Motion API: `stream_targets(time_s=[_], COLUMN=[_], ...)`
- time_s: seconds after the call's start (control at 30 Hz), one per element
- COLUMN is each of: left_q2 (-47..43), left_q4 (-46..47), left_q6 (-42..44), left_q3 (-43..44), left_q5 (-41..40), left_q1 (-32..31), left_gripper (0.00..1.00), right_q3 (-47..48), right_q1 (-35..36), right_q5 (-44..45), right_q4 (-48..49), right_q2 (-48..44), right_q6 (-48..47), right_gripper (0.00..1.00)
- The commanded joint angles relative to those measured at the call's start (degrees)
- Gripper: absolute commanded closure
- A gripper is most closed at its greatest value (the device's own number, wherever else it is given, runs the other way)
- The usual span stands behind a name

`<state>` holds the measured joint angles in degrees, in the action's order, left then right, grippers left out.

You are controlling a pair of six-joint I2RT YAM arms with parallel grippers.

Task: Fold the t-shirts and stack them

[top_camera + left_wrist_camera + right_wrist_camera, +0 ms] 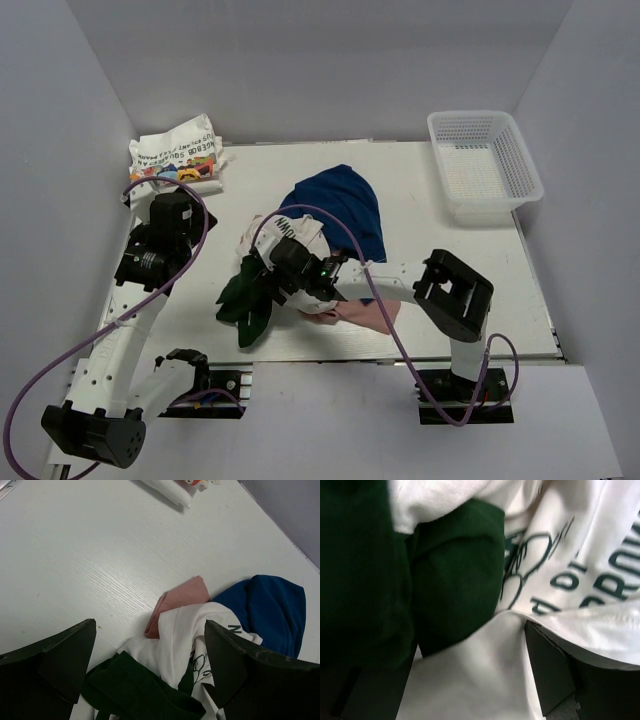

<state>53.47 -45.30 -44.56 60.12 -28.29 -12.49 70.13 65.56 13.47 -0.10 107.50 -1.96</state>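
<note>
A heap of t-shirts lies mid-table: navy blue (pixel 343 205), white with dark lettering (pixel 292 229) and dark green (pixel 243 302) sleeves, and dusty pink (pixel 352 312). A white tee with colourful print (pixel 178 155) lies folded at the far left. My right gripper (pixel 272 268) is pressed into the heap. In the right wrist view its jaws stand wide apart (pixel 465 690) with white cloth of the lettered tee (pixel 580 555) between them and its green sleeve (pixel 445 570) over the left finger. My left gripper (pixel 150 670) is open and empty above the table, left of the heap (pixel 190 630).
A white plastic mesh basket (pixel 485 165) stands at the far right corner. Grey walls close in the table on three sides. The folded tee's corner shows at the top of the left wrist view (pixel 172 490). A purple cable loops over each arm.
</note>
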Motion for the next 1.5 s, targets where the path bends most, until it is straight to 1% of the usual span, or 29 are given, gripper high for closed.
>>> stream_targets(time_s=[0.0, 0.03, 0.07, 0.1, 0.13, 0.17, 0.2, 0.23, 0.27, 0.33, 0.5, 0.6, 0.7, 0.73, 0.77, 0.83, 1.0, 1.07, 1.1, 1.13, 1.17, 1.2, 1.23, 1.27, 1.3, 1.33, 1.4, 1.43, 1.47], left_q2=[-0.91, -0.91, -0.91, -0.91, -0.91, -0.91, -0.91, -0.91, -0.91, -0.91, -1.44, -1.44, -1.44, -1.44, -1.44, -1.44, -0.91, -0.21, 0.31, 0.32, 0.84, 0.84, 0.84, 0.84, 0.84, 0.84, 0.84, 1.45, 1.46], left_q4=[-0.84, -0.84, -0.84, -0.84, -0.84, -1.37, -1.37, -1.37, -1.89, -1.9, -1.9, -1.9, -2.42, -2.43, -2.43, -2.43, -2.43, -2.43, -3.12, -3.13, -3.65, -3.66, -4.18, -4.18, -4.18, -4.18, -4.18, -4.18, -4.79], left_q6=[-0.53, -0.53, -0.53, -0.53, -0.53, -1.05, -1.06, -1.06, -1.67, -1.68, -1.68, -1.68, -1.68, -2.2, -2.2, -2.2, -2.2, -1.68, -1.68, -1.68, -1.68, -1.68, -1.68, -1.68, -1.68, -1.68, -1.68, -1.68, -1.68], left_q3=[1.58, 1.58, 1.58, 1.58, 1.58, 1.58, 1.58, 1.58, 1.58, 1.58, 1.58, 1.58, 1.58, 1.58, 1.58, 1.58, 1.58, 2.1, 2.11, 2.72, 2.72, 2.72, 2.72, 2.72, 2.72, 2.72, 3.25, 3.25, 3.86], left_q5=[-1.41, -1.41, -1.41, -1.41, -1.41, -1.41, -1.41, -2.02, -2.03, -2.03, -2.56, -2.56, -3.16, -3.17, -3.69, -3.7, -3.18, -3.17, -3.17, -3.78, -3.79, -4.4, -5.01, -5.54, -5.54, -6.07, -6.69, -7.47, -7.48], left_q1=[-0.17, -0.17, -0.17, -0.17, -0.17, -0.17, -0.17, -0.17, -0.17, -0.17, -0.69, -0.69, -0.69, -0.69, -0.69, -0.69, -0.69, -0.69, -0.69, -0.69, -0.69, -0.69, -0.69, -0.69, -0.69, -0.69, -0.69, -0.69, -0.69], left_gripper=[0.01, 0.01, 0.01, 0.01, 0.01, 0.01, 0.01, 0.01, 0.01, 0.01, 0.01, 0.01, 0.01, 0.01, 0.01, 0.01, 0.01, 0.01, 0.01, 0.01, 0.01, 0.01, 0.01, 0.01, 0.01, 0.01, 0.01, 0.01, 0.01], right_q3=[3.35, 3.35, 2.91, 2.39, 2.29, 2.47, 2.9, 3.78, 4.57, 4.23, 1.59, 5.09, 9.92, 10.72, 13.08, 14.33, 17.05, 20.82, 22.75, 30.6, 33.9, 36.98, 48.41, 58.44, 58.54, 63.24, 64.96, 63.92, 64.69], right_q1=[0.97, 0.97, 0.8, 0.62, 0.45, 0.36, 0.36, 0.18, 0.01, -0.78, -3.15, -6.31, -9.13, -9.57, -11.57, -12.91, -20.45, -24.5, -28.95, -30.39, -31.8, -36.07, -37.51, -41.53, -41.57, -42.78, -45.6, -47.35, -49.28], right_q5=[6.45, 7.0, 7.53, 7.62, 7.71, 10.14, 11.47, 12.62, 16.63, 18.68, 16.85, 15.62, 14.39, 14.47, 14.39, 15.44, 18.26, 18.96, 18.78, 18.0, 17.03, 16.5, 16.41, 15.45, 15.44, 15.62, 16.31, 16.93, 17.11], right_q4=[11.76, 11.79, 16.57, 17.58, 18.28, 19.25, 19.52, 18.83, 18.3, 17.68, 20.93, 19.01, 15.48, 15.13, 14.69, 14.69, 17.76, 16.54, 13.14, 11.45, 9.78, 5.33, 3.98, 1.7, 1.42, 1.59, 5.88, 12.86, 14.32], right_q2=[1.92, 1.83, 1.83, 1.83, 1.92, 2.27, 2.45, 2.62, 2.62, 1.84, -8.16, -13.61, -15.39, -17.57, -18.29, -20.05, -22.86, -22.08, -21.46, -19.98, -17.96, -16.46, -13.58, -10.85, -8.21, -7.06, -5.82, -5.81, -5.64], right_q6=[0.02, 0.02, 0.11, 0.2, 0.2, 0.46, 1.59, 1.6, 3.69, 4.85, 3.19, 2.83, 2.4, 2.4, 0.48, -0.59, -4.1, -3.93, -3.85, -3.67, -3.76, -4.28, -4.55, -6.29, -6.31, -7.52, -10.85, -13.05, -14.29], right_gripper=[0.1, 0.1, 0.1, 0.18, 0.35, 0.76, 0.93, 1.0, 1.0, 1.0, 1.0, 1.0, 1.0, 1.0, 1.0, 1.0, 1.0, 1.0, 1.0, 1.0, 1.0, 1.0, 1.0, 1.0, 1.0, 1.0, 1.0, 1.0, 1.0])
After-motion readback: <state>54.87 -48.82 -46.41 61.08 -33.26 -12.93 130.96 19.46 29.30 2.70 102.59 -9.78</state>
